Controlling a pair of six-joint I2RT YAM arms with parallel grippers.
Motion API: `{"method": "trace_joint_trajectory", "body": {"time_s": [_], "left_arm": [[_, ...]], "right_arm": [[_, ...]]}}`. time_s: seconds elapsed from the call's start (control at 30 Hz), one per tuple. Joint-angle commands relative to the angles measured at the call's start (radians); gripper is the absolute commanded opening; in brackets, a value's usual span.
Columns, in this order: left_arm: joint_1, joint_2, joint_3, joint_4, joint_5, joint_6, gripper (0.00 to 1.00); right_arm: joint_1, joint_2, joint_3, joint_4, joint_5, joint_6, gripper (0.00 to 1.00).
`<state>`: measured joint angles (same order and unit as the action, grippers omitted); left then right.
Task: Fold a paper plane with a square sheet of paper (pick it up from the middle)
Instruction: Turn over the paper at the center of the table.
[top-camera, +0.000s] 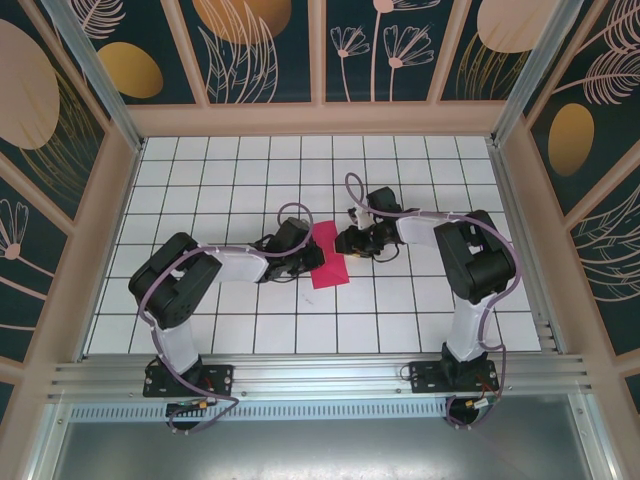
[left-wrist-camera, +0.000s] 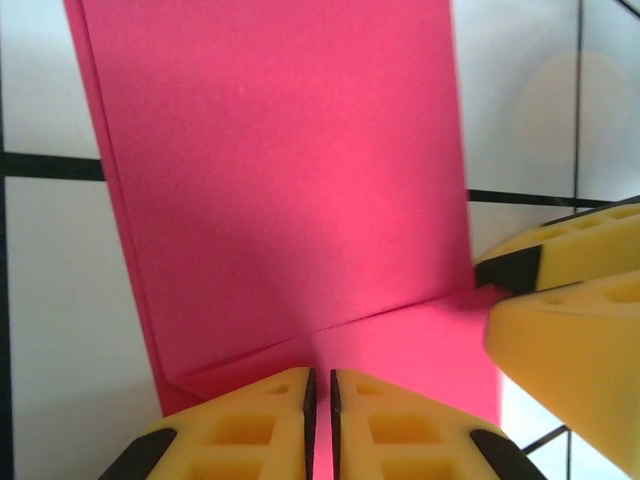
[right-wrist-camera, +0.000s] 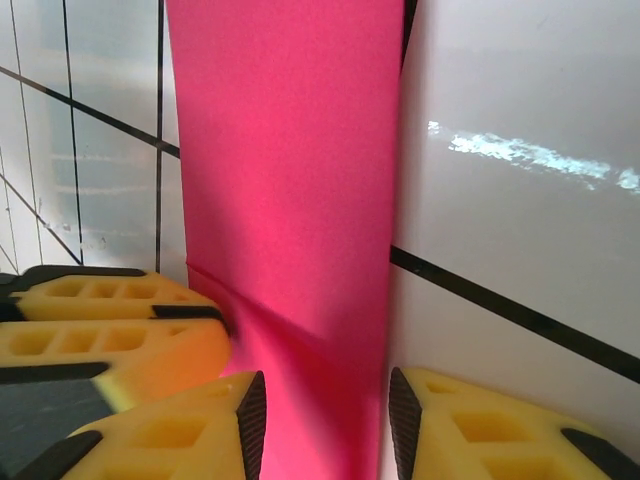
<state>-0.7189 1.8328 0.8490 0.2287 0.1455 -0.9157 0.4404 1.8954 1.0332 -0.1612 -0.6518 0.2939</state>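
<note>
**Both grippers at the folded red sheet, mid-surface**

Top view: the sheet of paper (top-camera: 328, 260) lies near the middle of the white gridded surface (top-camera: 230, 190). It reads as a magenta-red rectangle, longer than wide, with its long axis tilted a little off the grid lines. The arms reach in from either side. The left gripper (top-camera: 306, 263) is at the sheet's left edge and the right gripper (top-camera: 347, 242) at its right edge, toward the far end.

Left wrist view: the sheet (left-wrist-camera: 290, 180) runs away from the camera, flat on the tiles. A crease crosses it at a slant near the lens, and a thin second layer shows along the left edge. The left gripper (left-wrist-camera: 320, 400) has its yellow fingers drawn together, only a hairline slit between the dark pads. It sits right over the paper's near end; I cannot tell whether any paper is pinched in the slit. The other arm's fingers (left-wrist-camera: 575, 330) enter from the right, one tip touching the sheet's right edge beside the crease.

Right wrist view: the right gripper (right-wrist-camera: 325, 410) is spread apart, with the red strip (right-wrist-camera: 300, 180) running up between its two pads. The paper is against the left pad; the right pad stands just clear of the edge. The left arm's fingers (right-wrist-camera: 110, 335) lie close alongside, at the paper's left border.
</note>
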Motion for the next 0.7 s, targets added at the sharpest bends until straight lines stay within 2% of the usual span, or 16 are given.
{"method": "trace_joint_trajectory", "body": {"time_s": [0.0, 0.2, 0.37, 0.67], "left_arm": [[0.006, 0.025, 0.027, -0.034, -0.017, 0.028, 0.15], [0.006, 0.046, 0.039, -0.045, -0.008, 0.040, 0.15], [0.006, 0.036, 0.034, -0.046, -0.010, 0.038, 0.15], [0.007, 0.029, 0.032, -0.036, -0.005, 0.029, 0.15]], "right_arm": [[0.014, 0.025, 0.015, 0.024, -0.005, 0.002, 0.40], [0.019, 0.019, -0.002, 0.051, -0.035, 0.023, 0.35], [0.016, 0.003, -0.018, 0.069, -0.041, 0.034, 0.34], [0.007, -0.026, -0.070, 0.081, -0.146, -0.016, 0.33]]}}
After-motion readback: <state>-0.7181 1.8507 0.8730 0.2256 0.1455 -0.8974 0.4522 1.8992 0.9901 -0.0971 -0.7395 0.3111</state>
